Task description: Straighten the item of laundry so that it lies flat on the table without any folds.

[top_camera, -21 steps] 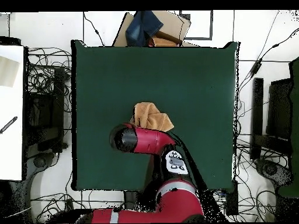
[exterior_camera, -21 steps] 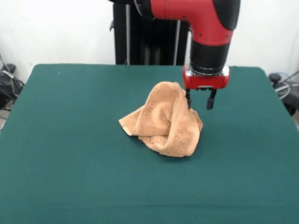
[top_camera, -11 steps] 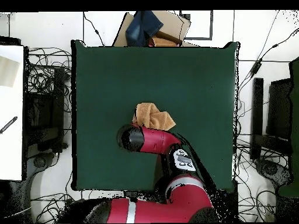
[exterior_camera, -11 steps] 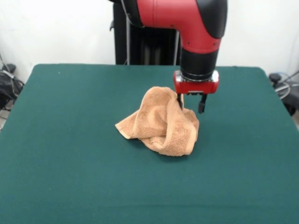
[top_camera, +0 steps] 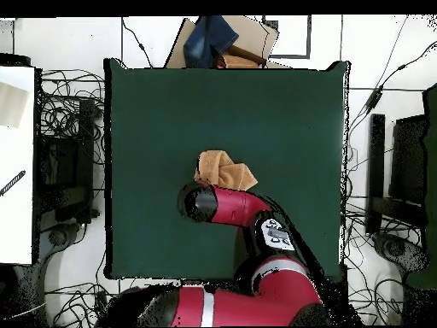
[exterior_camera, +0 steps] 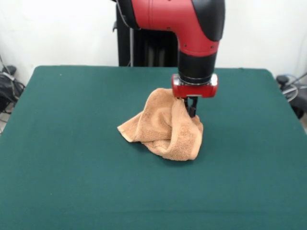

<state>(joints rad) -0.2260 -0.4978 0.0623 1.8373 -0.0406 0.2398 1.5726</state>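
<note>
Gripper [exterior_camera: 191,109] shifts along towel top versus a second ago, fingers now pinched on raised fold of towel [exterior_camera: 165,128]. Towel still crumpled heap mid table [exterior_camera: 72,167]. Grasp made; no flattening yet.

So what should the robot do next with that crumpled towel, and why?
Probably lift a little and pull sideways. The tool looks shut on the top edge of the towel, which sits bunched in a folded heap on the table. Raising that pinched edge and dragging it outward should help the folds open so the towel can spread flat.
</note>
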